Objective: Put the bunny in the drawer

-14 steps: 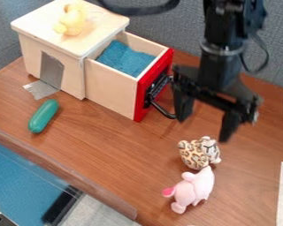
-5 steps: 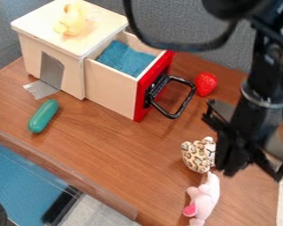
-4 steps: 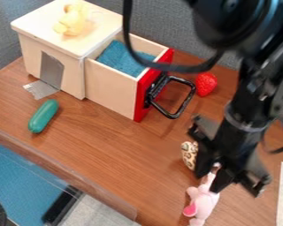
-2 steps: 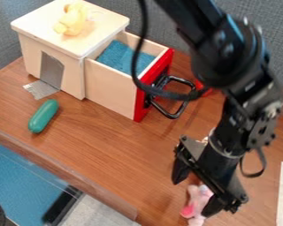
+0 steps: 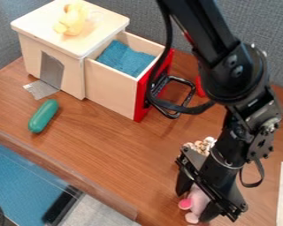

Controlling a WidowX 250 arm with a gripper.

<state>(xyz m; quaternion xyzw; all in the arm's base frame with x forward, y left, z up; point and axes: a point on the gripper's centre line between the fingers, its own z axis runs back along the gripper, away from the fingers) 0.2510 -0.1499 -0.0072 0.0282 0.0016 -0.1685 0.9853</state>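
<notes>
The gripper (image 5: 194, 204) is low over the table at the lower right, its fingers open on either side of the pink bunny (image 5: 197, 201). The bunny's pink ear and part of its body show between the fingers; the rest is hidden behind the gripper. Left of centre, the wooden drawer (image 5: 111, 89) with a red front is pulled out of its box, with blue cloth (image 5: 125, 58) inside.
A yellow plush (image 5: 72, 20) sits on the wooden box's top (image 5: 97, 33). The black drawer handle (image 5: 182, 106) juts right. Behind the gripper is a leopard-spotted toy (image 5: 201, 145); a strawberry (image 5: 200, 86) is partly behind the arm. A green object (image 5: 43, 116) lies left.
The gripper came left and toward the front edge, then down around the bunny. Earlier the bunny turned and shifted slightly. The drawer stayed in place.
</notes>
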